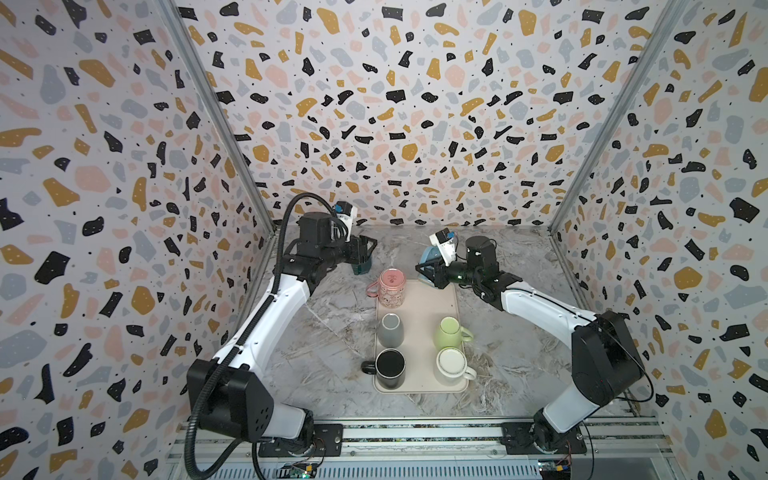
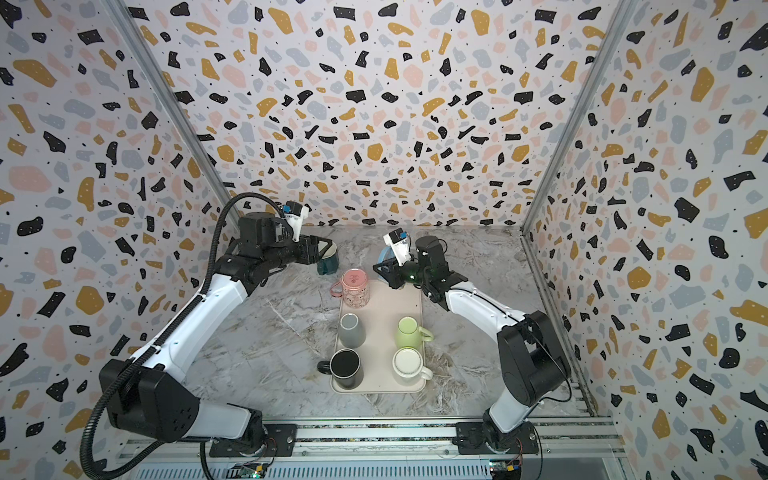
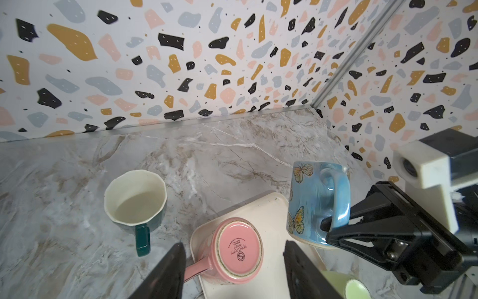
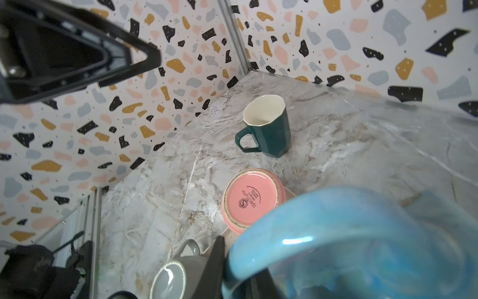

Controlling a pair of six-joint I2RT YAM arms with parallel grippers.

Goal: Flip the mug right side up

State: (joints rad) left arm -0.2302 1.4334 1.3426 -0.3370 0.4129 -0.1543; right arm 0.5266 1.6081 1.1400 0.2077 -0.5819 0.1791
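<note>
Grasp before the flip is the step we judge to be in hand. The right gripper (image 3: 328, 228) is pressed together on the lower end of the handle (image 3: 336, 191) of the blue mug (image 3: 309, 196). The mug hangs mouth down in the air above the far right corner of the tray (image 3: 269, 207).

The left gripper (image 1: 366, 252) is spread and holds nothing. It hangs at the far left, over the teal mug (image 3: 135, 196).

Next, we think, the wrist needs rolling half a turn, without swinging into the pink mug (image 3: 239, 252) just to its left. A pinch on a thin loop lets the body swing, so the turn should be slow.

The blue mug is glossy, pearly ceramic, a straight cylinder painted with butterflies, with a thick rounded handle. The pink mug is also inverted, showing a flat stamped base with a worn ring. The teal mug is faceted, cream inside, and upright on the veined marble table (image 3: 207, 155). The tray is smooth, cream, and round-cornered.
</note>
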